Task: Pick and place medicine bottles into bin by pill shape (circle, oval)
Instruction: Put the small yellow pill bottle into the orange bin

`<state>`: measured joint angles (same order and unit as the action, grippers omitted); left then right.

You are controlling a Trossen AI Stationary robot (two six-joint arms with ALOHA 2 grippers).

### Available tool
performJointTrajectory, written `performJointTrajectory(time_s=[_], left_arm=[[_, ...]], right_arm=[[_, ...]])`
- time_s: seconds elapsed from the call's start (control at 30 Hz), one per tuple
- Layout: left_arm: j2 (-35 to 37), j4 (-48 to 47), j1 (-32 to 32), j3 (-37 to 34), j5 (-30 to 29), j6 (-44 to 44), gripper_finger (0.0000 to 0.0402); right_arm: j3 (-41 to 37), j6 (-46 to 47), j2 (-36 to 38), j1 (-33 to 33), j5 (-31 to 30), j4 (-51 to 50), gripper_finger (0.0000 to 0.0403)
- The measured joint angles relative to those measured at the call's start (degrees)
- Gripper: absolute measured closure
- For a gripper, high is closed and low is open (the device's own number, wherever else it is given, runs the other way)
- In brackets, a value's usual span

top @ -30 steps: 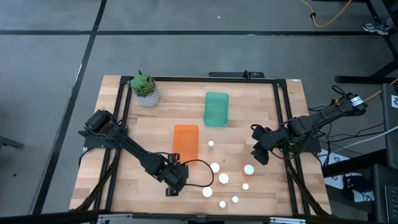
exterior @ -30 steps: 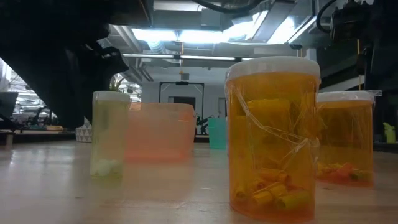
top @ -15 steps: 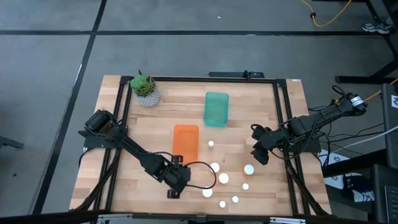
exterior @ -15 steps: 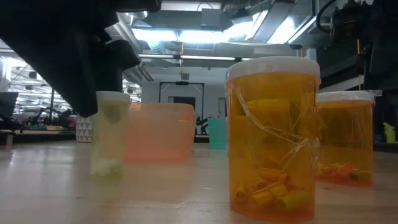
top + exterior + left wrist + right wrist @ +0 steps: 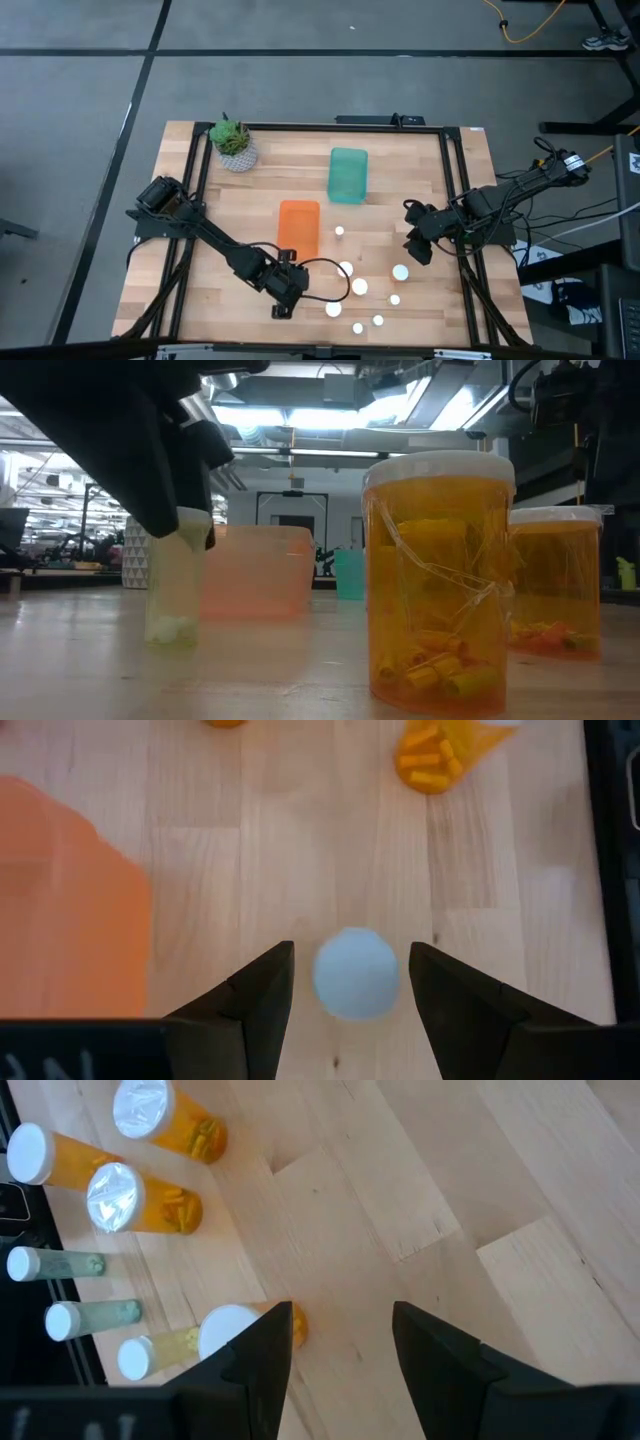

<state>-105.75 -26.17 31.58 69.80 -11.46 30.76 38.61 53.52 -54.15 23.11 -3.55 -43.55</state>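
Note:
A narrow pale yellow-green bottle [image 5: 172, 585] stands upright on its base on the wood table; its round white top [image 5: 356, 972] shows in the left wrist view. My left gripper [image 5: 352, 990] is open over it, one finger on each side of the top, with gaps showing; in the high view the left gripper [image 5: 287, 285] hides this bottle. Several more white-topped bottles [image 5: 359, 287] stand at the near right. My right gripper [image 5: 418, 242] is open and empty near the right edge, beside a wide bottle [image 5: 228, 1330].
An orange bin [image 5: 298, 227] lies just beyond my left gripper, and a green bin [image 5: 347, 175] lies farther back. A potted plant [image 5: 234, 143] stands at the far left. Two wide amber bottles [image 5: 438, 580] stand near the low camera. A black frame rail [image 5: 455, 200] edges the table.
My left gripper has moved a little toward the table's right edge, over the pale yellow-green bottle, and is now around its white top. The bottle has stayed in place.

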Motion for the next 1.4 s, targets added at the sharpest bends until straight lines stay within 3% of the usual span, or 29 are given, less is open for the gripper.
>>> performJointTrajectory(time_s=[0.67,1.1,1.4], left_arm=[[0.0,0.0,-0.6,0.0,0.0,-2.9,0.0211],[0.0,0.0,-0.6,0.0,-0.1,-3.6,0.0297],[0.6,-0.5,-0.8,1.7,-1.2,-8.9,0.0304]], right_arm=[[0.0,0.0,0.0,0.0,-0.9,0.0,0.0226],[0.0,-0.2,0.0,0.0,-1.4,0.0,0.0226],[0.0,-0.1,0.0,0.0,-1.4,-0.1,0.0226]])
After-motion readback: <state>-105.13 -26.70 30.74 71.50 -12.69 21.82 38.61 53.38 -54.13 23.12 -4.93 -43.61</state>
